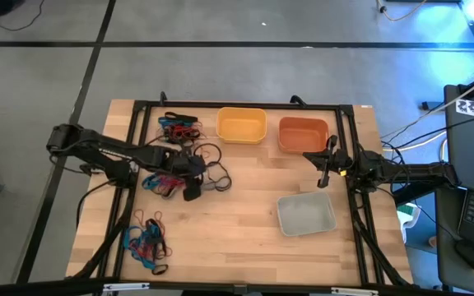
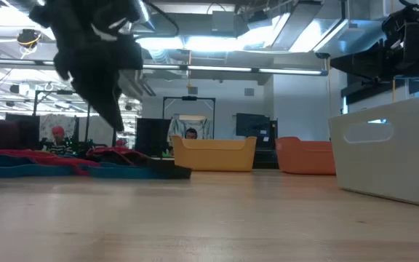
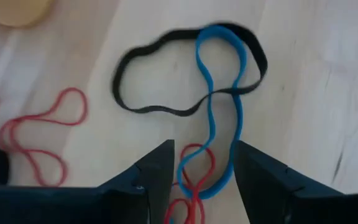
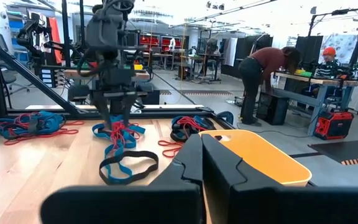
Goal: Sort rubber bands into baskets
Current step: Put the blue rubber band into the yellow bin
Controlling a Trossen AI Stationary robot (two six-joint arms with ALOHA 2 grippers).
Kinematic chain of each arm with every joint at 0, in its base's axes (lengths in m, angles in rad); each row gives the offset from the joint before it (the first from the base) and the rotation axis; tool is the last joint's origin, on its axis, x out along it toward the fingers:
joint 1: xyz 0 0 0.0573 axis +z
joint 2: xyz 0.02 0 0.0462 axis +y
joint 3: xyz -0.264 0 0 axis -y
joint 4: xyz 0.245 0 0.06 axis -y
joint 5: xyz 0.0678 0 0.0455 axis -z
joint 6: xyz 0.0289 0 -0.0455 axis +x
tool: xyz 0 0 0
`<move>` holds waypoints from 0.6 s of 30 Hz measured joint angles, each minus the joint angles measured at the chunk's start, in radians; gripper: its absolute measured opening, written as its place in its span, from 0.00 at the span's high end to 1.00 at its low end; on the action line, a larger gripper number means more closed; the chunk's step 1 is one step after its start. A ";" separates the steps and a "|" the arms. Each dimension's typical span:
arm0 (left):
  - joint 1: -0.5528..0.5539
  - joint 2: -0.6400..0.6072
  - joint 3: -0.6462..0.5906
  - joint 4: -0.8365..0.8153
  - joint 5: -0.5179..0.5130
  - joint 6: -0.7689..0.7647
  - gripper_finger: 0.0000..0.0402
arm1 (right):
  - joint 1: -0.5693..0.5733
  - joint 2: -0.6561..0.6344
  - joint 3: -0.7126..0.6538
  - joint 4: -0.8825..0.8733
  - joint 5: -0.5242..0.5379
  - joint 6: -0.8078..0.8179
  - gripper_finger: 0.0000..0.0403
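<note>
We judge the main risk to be tangling: the blue band [image 3: 219,106] crosses the black band [image 3: 166,106] and a red loop [image 3: 191,177] right between the left gripper [image 3: 204,180]'s spread fingers, so closing here could lift mixed colours together. That gripper hovers over the middle pile, left of the yellow basket [image 1: 241,126]. The right gripper [image 1: 326,170] waits pressed together, between the orange basket [image 1: 303,134] and the grey basket [image 1: 306,214]. Other band clusters lie far-left and near-left.
</note>
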 joint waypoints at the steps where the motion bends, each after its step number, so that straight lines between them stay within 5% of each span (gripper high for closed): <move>1: -0.006 0.008 -0.016 0.020 0.001 0.000 0.61 | 0.000 0.000 0.000 0.000 0.000 0.000 0.99; 18: -0.049 0.233 -0.057 0.208 0.069 0.057 0.65 | 0.000 0.000 0.000 0.000 0.000 0.000 0.99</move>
